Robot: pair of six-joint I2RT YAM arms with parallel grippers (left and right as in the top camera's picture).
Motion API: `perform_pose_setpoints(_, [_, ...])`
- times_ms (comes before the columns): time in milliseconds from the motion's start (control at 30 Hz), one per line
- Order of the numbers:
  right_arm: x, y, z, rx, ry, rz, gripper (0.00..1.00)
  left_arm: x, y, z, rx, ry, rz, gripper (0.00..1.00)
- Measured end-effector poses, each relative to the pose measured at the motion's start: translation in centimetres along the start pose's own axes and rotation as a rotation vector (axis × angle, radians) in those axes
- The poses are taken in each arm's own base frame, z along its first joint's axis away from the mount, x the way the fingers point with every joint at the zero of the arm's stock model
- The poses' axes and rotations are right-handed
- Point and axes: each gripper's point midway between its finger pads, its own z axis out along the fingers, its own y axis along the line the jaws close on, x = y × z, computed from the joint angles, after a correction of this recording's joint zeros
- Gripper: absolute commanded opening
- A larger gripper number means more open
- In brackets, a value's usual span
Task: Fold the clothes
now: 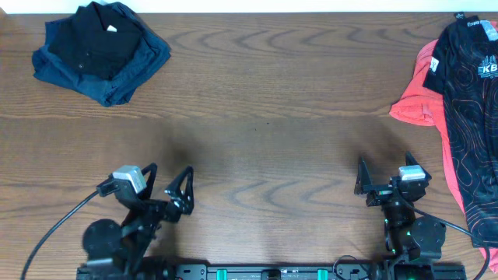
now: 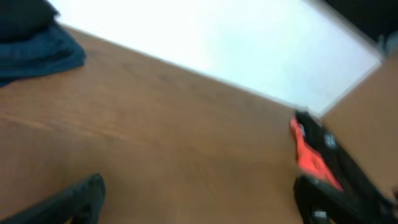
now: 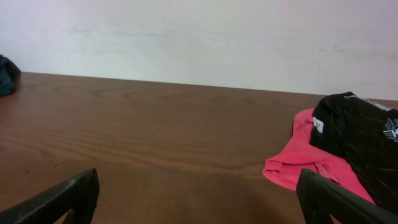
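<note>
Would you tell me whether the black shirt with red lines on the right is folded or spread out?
Spread out: the black shirt lies unfolded at full length, partly over the coral-pink garment.

Left arm (image 1: 132, 218) folded back low; left claw (image 1: 171, 169) angled toward far right, jaws spread wide, nothing between them. Right arm (image 1: 405, 225) folded likewise; right claw (image 1: 385, 162) pointing straight ahead, jaws spread, empty. Arms well apart.

We find the left wrist view blurred throughout. The black red-lined garment (image 1: 469, 101) runs off the overhead's right edge, covering most of the coral-pink garment (image 1: 416, 97).
</note>
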Motion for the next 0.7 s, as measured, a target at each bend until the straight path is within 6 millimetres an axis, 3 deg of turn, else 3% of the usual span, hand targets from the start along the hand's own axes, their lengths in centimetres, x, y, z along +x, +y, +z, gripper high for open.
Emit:
perform_pose_setpoints(167, [0.0,0.0,0.0,0.000,0.000,0.000,0.99,1.7,3.4,1.8,-0.062,-0.091,-0.044,0.98])
perform_pose_setpoints(400, [0.0,0.0,0.0,0.000,0.000,0.000,0.99,3.3,7.5,2.7,-0.203,-0.142,-0.072,0.98])
perform_pose_setpoints(700, [0.0,0.0,0.0,0.000,0.000,0.000,0.99,2.1,8.6,2.6,-0.255,-0.225,0.038,0.98])
